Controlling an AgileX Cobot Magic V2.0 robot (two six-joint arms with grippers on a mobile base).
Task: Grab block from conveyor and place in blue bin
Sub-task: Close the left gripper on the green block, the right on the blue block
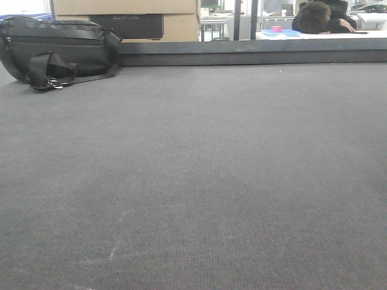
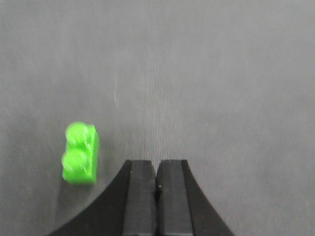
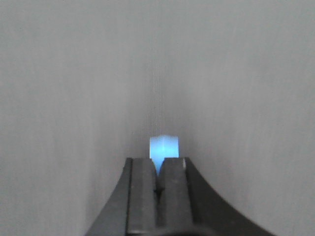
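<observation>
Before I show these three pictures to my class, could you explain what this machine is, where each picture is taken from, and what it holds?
This is a two-armed robot; each arm ends in a pincer. The wide picture looks forward across a grey conveyor belt, a black bag at far left. The other two come from wrist cameras looking past the pincers. The left pincer is shut and empty; a green block lies on the belt beside it. The right pincer is also shut and empty; a pale blue block lies on the belt beyond its tips.

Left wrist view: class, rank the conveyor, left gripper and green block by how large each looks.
1. conveyor
2. left gripper, though its nearness to the camera inflates it
3. green block
</observation>
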